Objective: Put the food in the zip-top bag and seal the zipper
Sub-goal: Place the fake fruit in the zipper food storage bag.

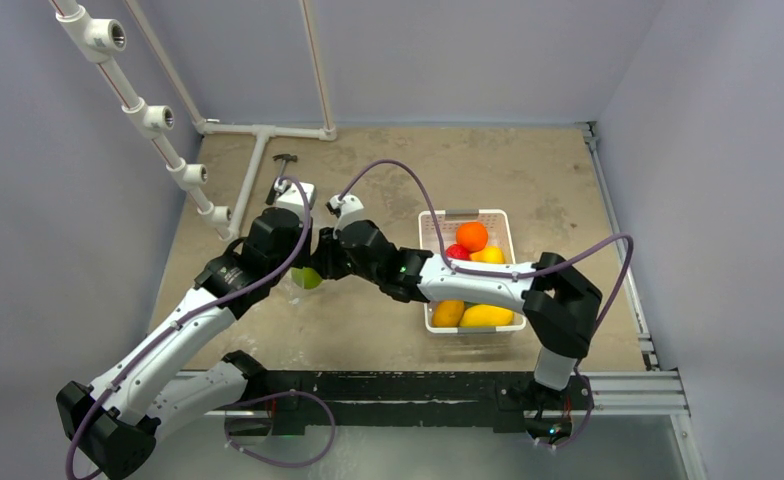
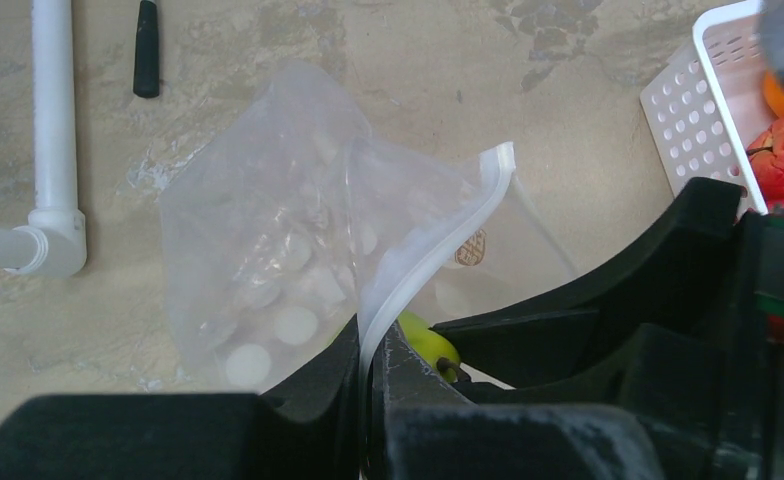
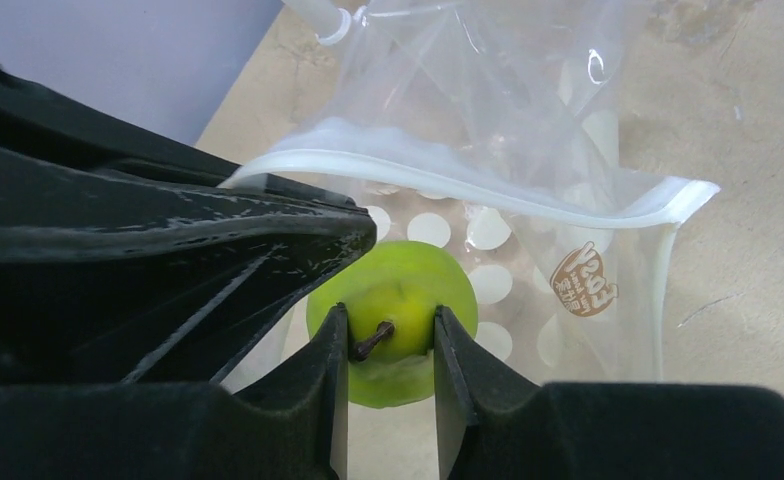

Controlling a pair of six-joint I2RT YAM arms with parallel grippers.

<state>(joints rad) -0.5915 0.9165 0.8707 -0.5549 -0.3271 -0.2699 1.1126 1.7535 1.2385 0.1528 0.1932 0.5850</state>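
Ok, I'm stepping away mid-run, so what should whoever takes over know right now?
Left gripper: shut on the zipper, holding the zip-top bag open.
Right gripper: opening around a green toy fruit at the bag's mouth, not fully released.
Done: no fruit visible inside the bag.
Left: drop this one in, move the other fruits over from the white basket, then seal the zipper.
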